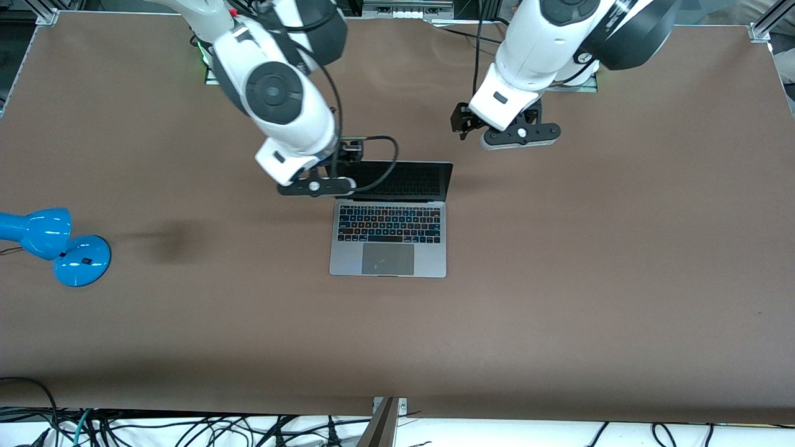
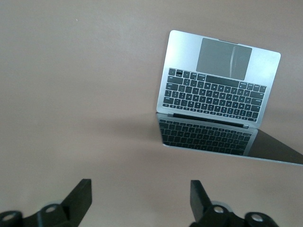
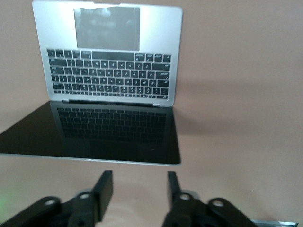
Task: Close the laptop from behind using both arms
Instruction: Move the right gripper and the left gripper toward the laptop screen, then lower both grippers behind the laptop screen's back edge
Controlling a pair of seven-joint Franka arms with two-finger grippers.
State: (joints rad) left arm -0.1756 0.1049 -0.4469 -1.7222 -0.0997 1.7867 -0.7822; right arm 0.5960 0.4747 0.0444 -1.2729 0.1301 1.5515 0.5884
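The scene contains one laptop (image 1: 389, 233), open, with one keyboard (image 1: 389, 224), one trackpad (image 1: 388, 259) and one dark screen (image 1: 410, 181). There are two white robot arms, each carrying one black two-finger gripper, for a total of two grippers: the left gripper (image 2: 140, 195) and the right gripper (image 3: 140, 190). One blue desk lamp (image 1: 53, 243) lies on one brown table (image 1: 559, 279), bringing the count of loose items on the tabletop to two.

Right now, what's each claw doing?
Right gripper open, above laptop lid's top edge. Left gripper open, over bare table beside it. Laptop open.
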